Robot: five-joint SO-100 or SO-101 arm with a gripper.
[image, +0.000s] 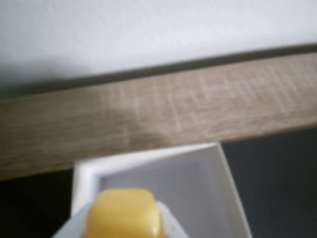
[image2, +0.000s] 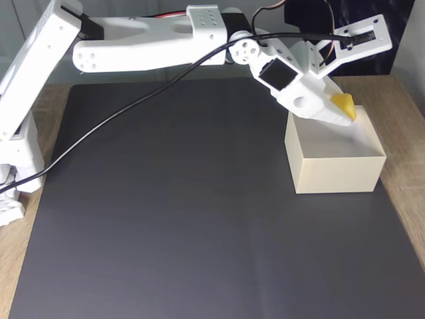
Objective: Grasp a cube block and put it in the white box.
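Note:
The yellow cube block [image2: 344, 105] is held in my gripper [image2: 346, 114], which is shut on it above the open top of the white box [image2: 335, 174], toward the box's far side. In the wrist view the cube block [image: 125, 212] sits at the bottom edge between the white fingers [image: 171, 224] of my gripper [image: 124, 231]. Behind and below it are the white box's rim [image: 148, 156] and inner walls. The box stands at the right edge of the black mat in the fixed view.
A black mat [image2: 172, 212] covers most of the wooden table [image2: 405, 199]. My arm's base [image2: 20, 133] stands at the left, and a black cable [image2: 133, 109] droops from the arm over the mat. In the wrist view a wooden strip [image: 173, 114] and a white wall [image: 148, 29] lie beyond the box.

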